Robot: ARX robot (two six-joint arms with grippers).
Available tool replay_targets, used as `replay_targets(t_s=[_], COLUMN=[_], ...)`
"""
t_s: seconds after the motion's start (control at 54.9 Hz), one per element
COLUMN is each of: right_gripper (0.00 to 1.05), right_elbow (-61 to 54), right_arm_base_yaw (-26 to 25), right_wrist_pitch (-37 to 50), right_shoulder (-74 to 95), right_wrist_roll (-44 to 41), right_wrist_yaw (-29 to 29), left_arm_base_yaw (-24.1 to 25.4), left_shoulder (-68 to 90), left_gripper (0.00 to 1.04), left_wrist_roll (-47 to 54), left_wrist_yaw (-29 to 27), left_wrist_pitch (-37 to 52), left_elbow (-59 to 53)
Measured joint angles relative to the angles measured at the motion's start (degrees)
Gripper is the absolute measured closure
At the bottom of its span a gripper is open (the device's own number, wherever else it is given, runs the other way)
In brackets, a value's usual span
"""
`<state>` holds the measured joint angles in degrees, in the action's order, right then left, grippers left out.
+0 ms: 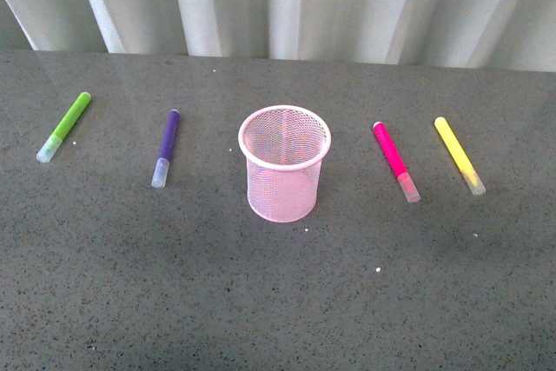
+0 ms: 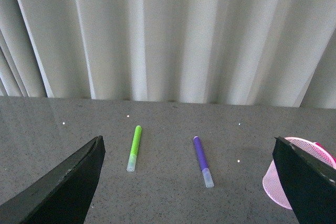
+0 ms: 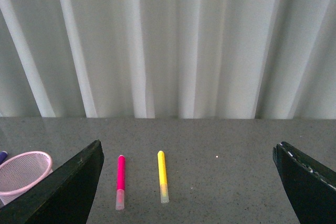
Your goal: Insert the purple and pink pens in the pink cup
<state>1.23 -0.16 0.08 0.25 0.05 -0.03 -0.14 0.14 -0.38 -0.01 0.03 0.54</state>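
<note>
Pink cup (image 1: 284,188) upright | purple pen (image 1: 165,148) left | pink pen (image 1: 396,162) right (both flat)

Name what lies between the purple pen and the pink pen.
Only the pink cup stands there, upright, as the front view shows.

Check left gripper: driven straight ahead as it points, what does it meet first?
Can't be told; the purple pen appears near the midline of the open left gripper in its wrist view, but depth is unclear, so it may or may not be in the gripper's path.
</note>
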Motion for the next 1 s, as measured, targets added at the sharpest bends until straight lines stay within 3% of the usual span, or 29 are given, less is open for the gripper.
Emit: replay_targets(t_s=[0.729,0.766,0.839,0.893,1.003], right_gripper=[0.07,0.07,0.07,0.07,0.07], right_elbow=[0.0,0.0,0.0,0.0,0.0], right_arm_base_yaw=[0.0,0.0,0.0,0.0,0.0], right_wrist_pitch=[0.0,0.0,0.0,0.0,0.0], right_shoulder=[0.0,0.0,0.0,0.0,0.0], right_wrist_roll=[0.0,0.0,0.0,0.0,0.0], right_wrist_yaw=[0.0,0.0,0.0,0.0,0.0], left_arm_base_yaw=[0.0,-0.2,-1.4,-1.1,-0.8], left_shoulder=[0.0,0.4,5.5,15.3,28.3], left_gripper=[0.07,0.07,0.07,0.07,0.07], left_wrist_roll=[0.0,-0.5,-6.9,-12.2,-12.7], left_wrist_yaw=[0.0,-0.9,-7.9,-9.2,-8.4], left_wrist_pitch=[0.0,-0.5,-5.4,-0.2,11.3], left_elbow=[0.0,0.1,3.0,6.4,12.1])
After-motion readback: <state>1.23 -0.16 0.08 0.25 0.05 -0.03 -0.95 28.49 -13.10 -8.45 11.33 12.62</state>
